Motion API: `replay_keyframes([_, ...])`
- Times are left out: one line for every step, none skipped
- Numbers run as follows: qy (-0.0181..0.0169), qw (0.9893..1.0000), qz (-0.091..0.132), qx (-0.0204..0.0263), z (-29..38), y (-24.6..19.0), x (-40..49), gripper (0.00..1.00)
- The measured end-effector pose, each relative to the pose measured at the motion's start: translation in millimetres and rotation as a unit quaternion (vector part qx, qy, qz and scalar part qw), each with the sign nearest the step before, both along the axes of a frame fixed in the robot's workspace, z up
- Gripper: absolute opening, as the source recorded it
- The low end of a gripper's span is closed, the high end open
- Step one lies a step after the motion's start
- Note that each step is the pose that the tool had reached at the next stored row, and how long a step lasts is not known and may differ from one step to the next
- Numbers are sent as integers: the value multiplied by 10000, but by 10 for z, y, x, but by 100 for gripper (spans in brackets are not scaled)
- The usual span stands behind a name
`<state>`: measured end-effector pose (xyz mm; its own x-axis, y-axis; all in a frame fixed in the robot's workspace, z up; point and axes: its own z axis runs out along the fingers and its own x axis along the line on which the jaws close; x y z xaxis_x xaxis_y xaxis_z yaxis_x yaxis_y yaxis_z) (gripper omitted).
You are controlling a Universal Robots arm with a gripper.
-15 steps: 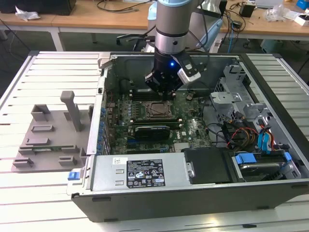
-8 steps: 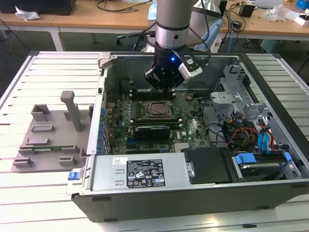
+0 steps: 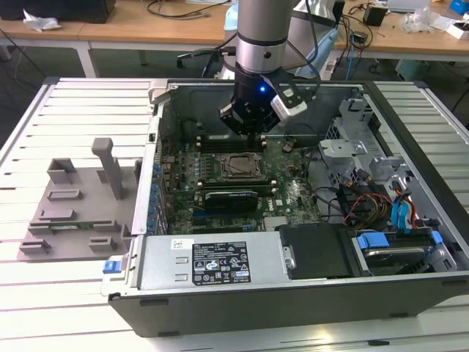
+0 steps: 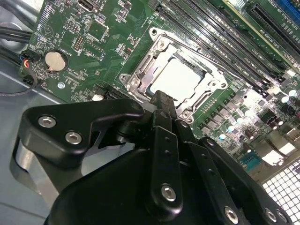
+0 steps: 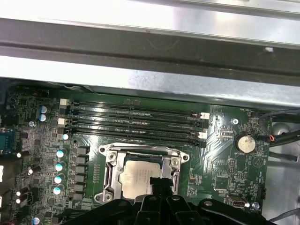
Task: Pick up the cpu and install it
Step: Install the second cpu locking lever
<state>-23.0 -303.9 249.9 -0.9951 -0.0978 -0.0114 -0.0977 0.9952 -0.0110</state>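
The cpu (image 4: 180, 77) is a pale silvery square lying flat inside the metal socket frame (image 4: 140, 75) on the green motherboard. In the first wrist view the cpu (image 5: 136, 178) sits in the same frame (image 5: 110, 164), and in the exterior view it (image 3: 238, 167) lies in the middle of the open computer case. My gripper (image 4: 162, 97) hovers just above one edge of the chip, its black fingers drawn together with nothing between them. In the exterior view the gripper (image 3: 253, 134) hangs over the board just behind the socket.
A grey plastic tray (image 3: 73, 198) lies outside the case on the exterior view's left. Memory slots (image 5: 136, 117) run beside the socket, with a coin battery (image 5: 244, 143) nearby. A black card (image 3: 231, 198) stands before the socket. Cables (image 3: 366, 205) and drive cages crowd the exterior view's right.
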Motion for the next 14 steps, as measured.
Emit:
replay_keyframes([0, 10000, 0, 0, 0, -1, 0, 11])
replay_keyframes([1, 10000, -1, -1, 1, -3, -1, 11])
replay_keyframes([0, 10000, 0, -1, 1, -11, 0, 11])
replay_keyframes([0, 10000, 0, 0, 0, -20, 0, 11])
replay_keyframes([0, 10000, 0, 0, 0, -27, 0, 11])
replay_keyframes([0, 10000, 0, 0, 0, -49, 0, 11])
replay_keyframes([0, 10000, 0, 0, 0, -87, 0, 11])
replay_keyframes([0, 10000, 0, 0, 0, -116, 0, 11])
replay_keyframes([0, 10000, 0, 0, 0, -126, 0, 11])
replay_keyframes([0, 10000, 0, 0, 0, -132, 0, 11])
replay_keyframes([0, 10000, 0, 0, -1, -146, 0, 11])
replay_keyframes([0, 10000, 0, 0, -1, -161, 0, 11])
replay_keyframes([0, 10000, 0, 0, -1, -176, 0, 11])
replay_keyframes([0, 10000, 0, -1, -1, -187, 0, 11])
